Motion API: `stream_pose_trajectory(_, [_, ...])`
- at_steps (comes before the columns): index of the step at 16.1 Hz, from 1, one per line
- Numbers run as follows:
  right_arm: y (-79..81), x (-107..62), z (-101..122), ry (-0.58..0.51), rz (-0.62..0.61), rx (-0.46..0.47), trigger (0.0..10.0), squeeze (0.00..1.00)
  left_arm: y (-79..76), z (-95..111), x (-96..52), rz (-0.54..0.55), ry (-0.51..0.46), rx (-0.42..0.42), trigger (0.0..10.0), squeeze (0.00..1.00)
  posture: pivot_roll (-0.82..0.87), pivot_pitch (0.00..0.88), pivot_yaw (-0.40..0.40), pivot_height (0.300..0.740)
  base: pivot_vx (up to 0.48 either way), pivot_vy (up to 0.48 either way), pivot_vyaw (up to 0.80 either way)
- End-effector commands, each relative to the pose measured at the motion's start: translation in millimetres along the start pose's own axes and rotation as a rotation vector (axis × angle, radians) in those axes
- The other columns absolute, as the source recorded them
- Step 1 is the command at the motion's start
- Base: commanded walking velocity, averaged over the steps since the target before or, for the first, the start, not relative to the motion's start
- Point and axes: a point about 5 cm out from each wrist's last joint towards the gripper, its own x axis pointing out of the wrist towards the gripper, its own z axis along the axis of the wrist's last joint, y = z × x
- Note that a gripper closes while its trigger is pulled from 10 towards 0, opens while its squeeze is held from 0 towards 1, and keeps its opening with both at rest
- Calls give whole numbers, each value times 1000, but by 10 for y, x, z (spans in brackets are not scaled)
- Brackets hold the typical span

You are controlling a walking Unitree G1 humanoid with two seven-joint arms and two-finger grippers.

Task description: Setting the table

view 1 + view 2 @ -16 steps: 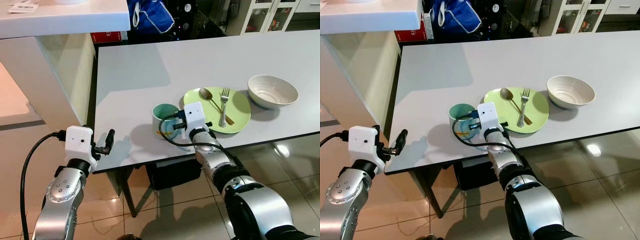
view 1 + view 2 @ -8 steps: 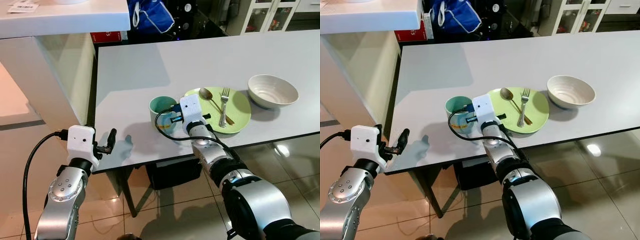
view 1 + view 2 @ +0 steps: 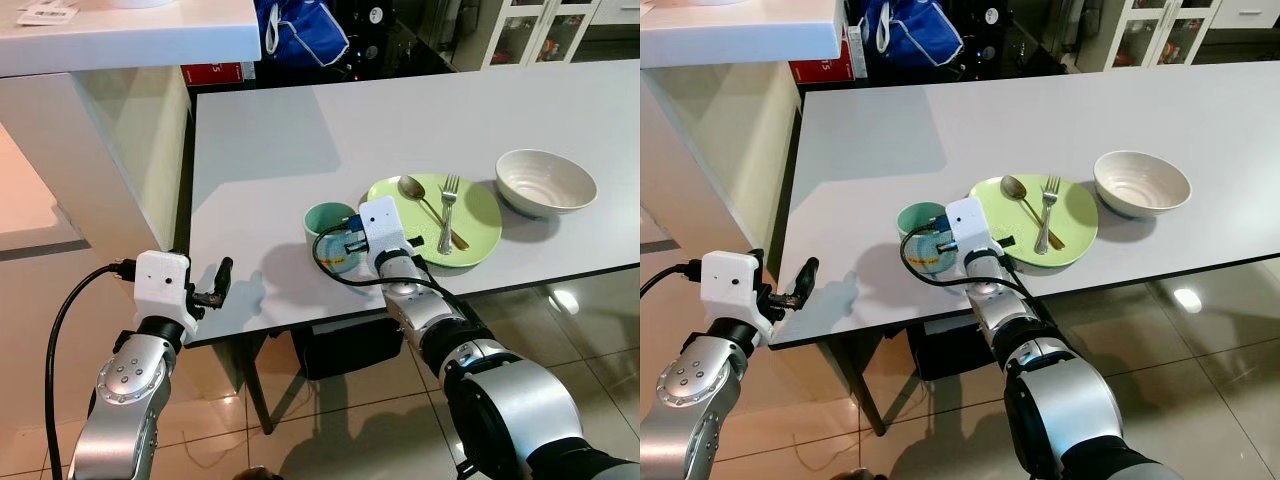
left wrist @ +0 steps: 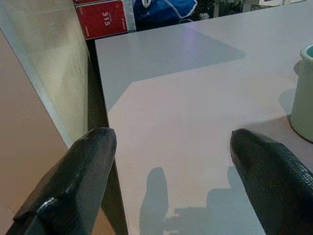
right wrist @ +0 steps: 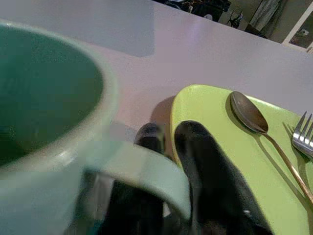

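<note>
White counter [image 3: 130,35] stands left of the grey table's far corner, paper slip [image 3: 48,13] on its top. Red box marked 315 [image 4: 105,18] sits against the counter's side, behind the table edge. Blue bag [image 3: 300,32] just right of that box. White glass-door cabinet [image 3: 540,30] far right of the counter. Glossy beige tile floor [image 3: 330,420] below.

mug [image 3: 325,222] half hidden by right wrist

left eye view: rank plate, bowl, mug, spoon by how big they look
1. green plate
2. white bowl
3. teal mug, partly behind the right claw
4. spoon, long but thin
</note>
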Motion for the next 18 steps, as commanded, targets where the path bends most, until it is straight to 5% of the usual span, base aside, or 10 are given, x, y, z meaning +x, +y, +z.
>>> stream_pose_trajectory(1, [-13, -10, -46, 20, -5, -11, 10000, 1000, -7, 25, -17, 8, -7, 11, 10000, 0, 171, 39, 15, 740, 0, 0, 0])
stream_pose_trajectory(18, [28, -49, -151, 59, 11, -3, 10000, 1000, -15, 5, -41, 11, 4, 7, 10000, 0, 172, 59, 11, 740, 0, 0, 0])
